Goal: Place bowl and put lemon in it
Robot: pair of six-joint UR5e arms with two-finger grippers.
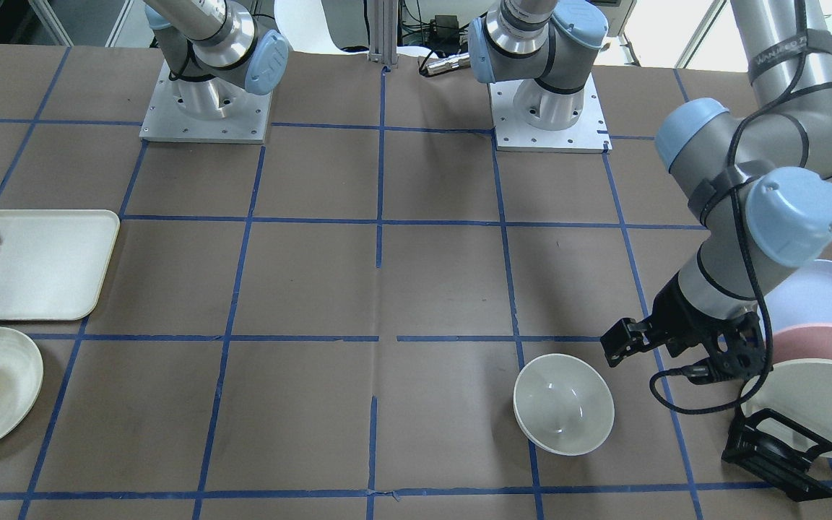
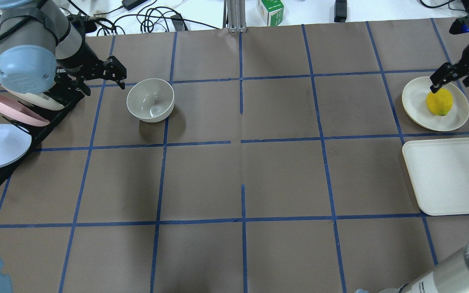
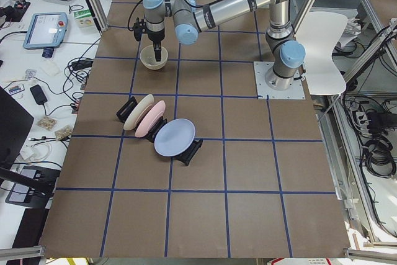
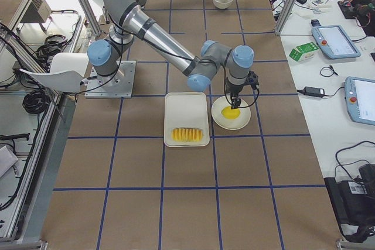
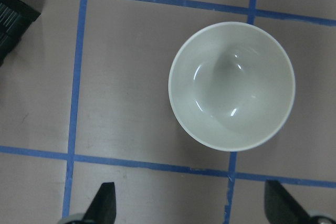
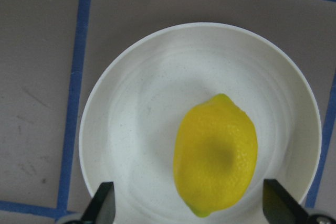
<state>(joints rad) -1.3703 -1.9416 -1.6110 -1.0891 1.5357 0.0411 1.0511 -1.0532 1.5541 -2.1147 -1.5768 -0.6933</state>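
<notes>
The table (image 2: 283, 179) is spanned almost from end to end by the gap that matters. The plate (image 2: 415, 97) is set at the robot's right end and the bowl (image 2: 150, 100) toward its left end, well apart, with bare paper between them.

The bowl is seen standing upright and empty on the table, its mouth turned up; placing it is judged done. The lemon (image 2: 439, 102) is seen lying on its side on the plate, a little off the plate's middle.

The right gripper (image 6: 191, 204) is held spread and empty straight above the lemon, so the right arm is by far the nearer one to it. In the right wrist view the lemon's long axis is seen running almost straight away from the fingers, tilted only slightly, and thus across the line between them. The lemon's narrow width is therefore presented to the closing fingers. It is set somewhat toward the finger on that view's right, so a small sideways correction is judged useful before descent.

The left gripper (image 5: 191, 208) is also held spread and empty. It is kept just beside the bowl, which is not between its fingers.
</notes>
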